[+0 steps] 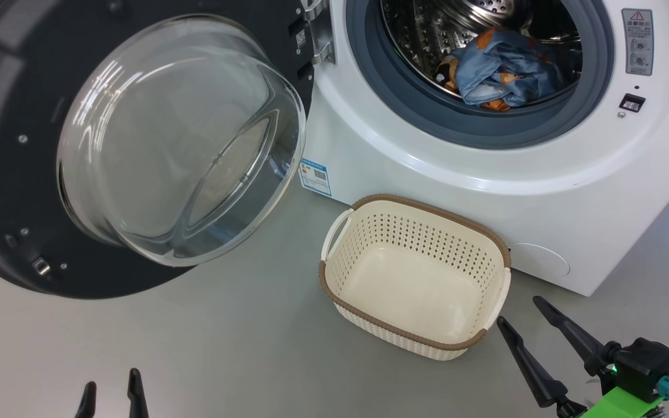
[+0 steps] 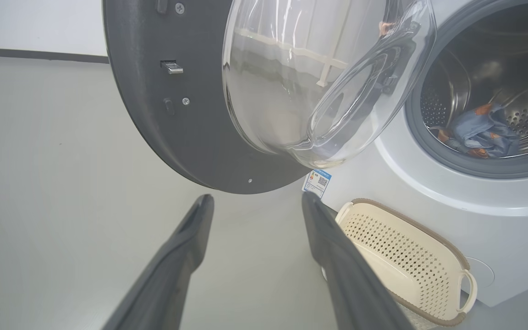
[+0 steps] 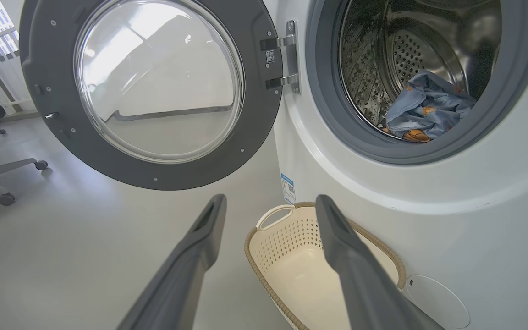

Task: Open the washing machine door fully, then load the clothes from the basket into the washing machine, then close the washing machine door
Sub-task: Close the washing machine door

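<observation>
washing machine door (image 1: 15, 174) is swung wide to the robot's left, hanging on its hinge (image 1: 318, 40) at the left edge of the washing machine (image 1: 543, 191) front. its inner face is toward the head camera, with the clear glass bowl (image 1: 177, 145) bulging out of the dark rim. a metal latch tab (image 2: 172, 68) sits on the rim, on the side away from the hinge.

clothes (image 1: 503, 72): one crumpled blue-grey bundle with orange motifs, lying low in the steel drum (image 1: 427, 35) behind the grey gasket (image 1: 410, 104).

basket (image 1: 421, 238): upright on the grey floor (image 1: 224, 337), right in front of the washer and below the drum opening. cannot tell if its far side touches the front panel. its cream bottom is in full view. the blue label sticker (image 1: 316, 176) is on the washer's lower left, just past the basket's handle.

left gripper (image 1: 111, 383): bottom edge of the head view, over the floor below the door. its fingers are spread apart with nothing between them. the left wrist view has them aimed at the door's lower rim.

right gripper (image 1: 518, 309): lower right of the head view, just beside the basket's near right corner. its fingers are apart and grip nothing. the right wrist view looks along them over the basket. an office chair base (image 3: 2, 168) sits at the far left of that view.
</observation>
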`<state>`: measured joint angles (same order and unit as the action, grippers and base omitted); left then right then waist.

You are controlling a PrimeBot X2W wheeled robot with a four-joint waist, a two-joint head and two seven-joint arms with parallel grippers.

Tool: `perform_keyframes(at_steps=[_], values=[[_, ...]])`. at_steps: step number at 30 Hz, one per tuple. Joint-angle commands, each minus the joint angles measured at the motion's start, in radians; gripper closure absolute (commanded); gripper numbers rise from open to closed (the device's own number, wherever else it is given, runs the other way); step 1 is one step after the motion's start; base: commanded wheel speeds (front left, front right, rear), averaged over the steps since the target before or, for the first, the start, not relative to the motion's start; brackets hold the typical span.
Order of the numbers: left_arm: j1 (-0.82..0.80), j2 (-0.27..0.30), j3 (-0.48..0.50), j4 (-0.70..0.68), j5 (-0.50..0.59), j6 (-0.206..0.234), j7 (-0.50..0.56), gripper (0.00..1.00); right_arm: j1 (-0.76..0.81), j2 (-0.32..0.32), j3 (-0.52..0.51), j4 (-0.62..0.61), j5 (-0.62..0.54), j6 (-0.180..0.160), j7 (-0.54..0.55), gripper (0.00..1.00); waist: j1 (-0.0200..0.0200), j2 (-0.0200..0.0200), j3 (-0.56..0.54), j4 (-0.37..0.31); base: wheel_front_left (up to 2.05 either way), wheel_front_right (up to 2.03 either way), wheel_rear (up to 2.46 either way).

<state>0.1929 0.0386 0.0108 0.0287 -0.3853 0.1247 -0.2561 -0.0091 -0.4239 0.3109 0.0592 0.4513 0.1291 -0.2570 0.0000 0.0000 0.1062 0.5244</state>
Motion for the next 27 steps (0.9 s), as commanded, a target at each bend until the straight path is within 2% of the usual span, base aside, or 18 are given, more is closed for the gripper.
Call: perform_keyframes(at_steps=[1,6,7,8,9,10,13,18,20,24,27], values=[[-0.007,0.012,0.031,-0.031,-0.005,0.008,-0.006,0.0,-0.028,-0.025,0.02,-0.018,0.013,0.002,-0.005,0.0,0.0,0.0,0.004,0.002,0.0,0.0,0.0],[-0.011,0.012,0.031,-0.044,-0.024,0.007,-0.006,0.0,-0.033,-0.029,0.024,-0.015,0.018,0.002,-0.005,0.0,0.0,0.0,0.007,0.002,0.0,0.0,0.0],[-0.014,0.012,0.035,-0.051,-0.036,0.002,-0.006,0.26,-0.032,-0.028,0.021,-0.014,0.018,0.002,-0.005,0.0,0.0,0.0,0.008,0.002,0.0,0.0,0.0],[-0.02,0.012,0.044,-0.061,-0.052,-0.002,-0.006,0.62,-0.03,-0.027,0.016,-0.014,0.019,0.002,-0.005,0.0,0.0,0.0,0.008,0.002,0.0,0.0,0.0],[-0.028,0.012,0.055,-0.074,-0.066,-0.011,-0.006,0.93,-0.027,-0.026,0.011,-0.014,0.019,0.002,-0.005,0.0,0.0,0.0,0.009,0.002,0.0,0.0,0.0],[-0.039,0.012,0.073,-0.09,-0.076,-0.021,-0.006,1.0,-0.022,-0.025,0.005,-0.015,0.019,0.002,-0.005,0.0,0.0,0.0,0.01,0.001,0.0,0.0,0.0],[-0.087,0.012,0.164,-0.157,-0.131,-0.065,-0.006,1.0,-0.004,-0.016,-0.019,-0.016,0.017,0.002,-0.005,0.0,0.0,0.0,0.01,0.0,0.0,0.0,0.0],[-0.23,0.012,0.397,-0.237,-0.193,-0.196,-0.006,1.0,0.036,0.006,-0.065,-0.025,0.011,0.002,-0.005,0.0,0.0,0.0,0.009,-0.005,0.0,0.0,0.0],[-0.311,0.028,0.479,-0.225,-0.236,-0.231,-0.006,1.0,0.05,0.014,-0.079,-0.029,0.008,0.002,-0.005,0.0,0.0,0.0,0.008,-0.008,0.0,0.0,0.0],[-0.453,0.148,0.557,-0.124,-0.309,-0.252,-0.006,1.0,0.075,0.033,-0.099,-0.036,0.001,0.002,-0.005,0.0,0.0,0.0,0.002,-0.016,0.0,0.0,0.0],[-0.556,0.256,0.586,0.01,-0.431,-0.254,0.014,1.0,0.08,0.039,-0.101,-0.041,-0.003,0.002,-0.005,0.0,0.0,0.0,0.009,-0.033,0.0,0.0,0.0]])
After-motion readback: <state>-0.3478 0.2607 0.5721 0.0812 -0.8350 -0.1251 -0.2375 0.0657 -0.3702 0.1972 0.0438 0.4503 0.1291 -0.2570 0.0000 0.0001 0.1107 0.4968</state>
